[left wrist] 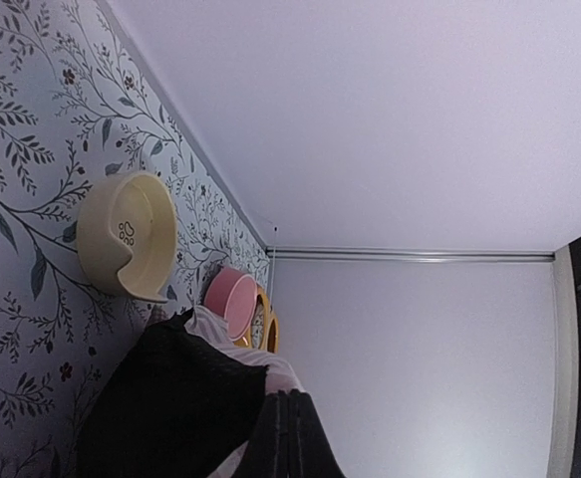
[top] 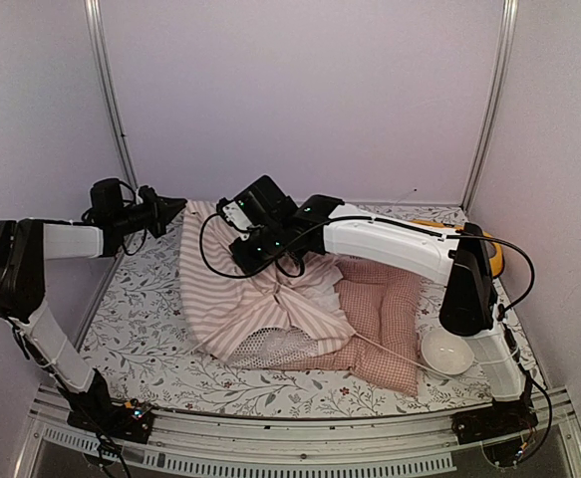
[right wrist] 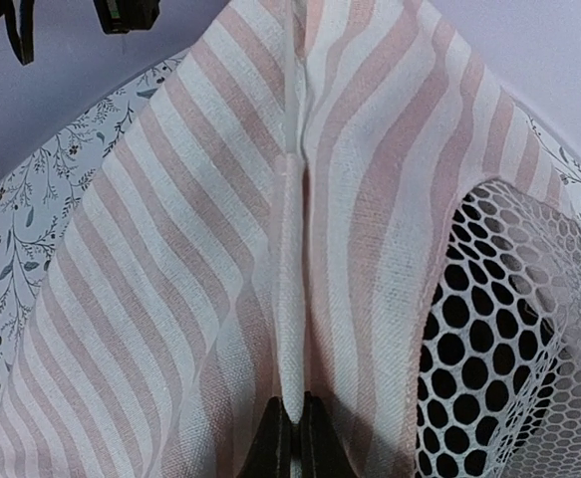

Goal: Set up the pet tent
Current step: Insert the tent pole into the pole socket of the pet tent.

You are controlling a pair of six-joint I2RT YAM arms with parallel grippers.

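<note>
- The right end effector (right wrist: 292, 443) is pinching a seam fold of the pet tent (top: 260, 299) with its jaws closed. The tent is lying crumpled mid-bench, partly over a pink checked cushion (top: 385, 319).
- The left end effector (top: 173, 210) is sitting closed at the tent's far-left corner; whether it is gripping fabric is unclear.
- The right arm (top: 390, 239) is covering the tent's far part, and a dark mass (left wrist: 170, 408) is blocking the left wrist view's lower edge.
- A floral-patterned bench (top: 141, 299) is carrying everything, with pale lilac walls (top: 300, 90) enclosing it.
</note>
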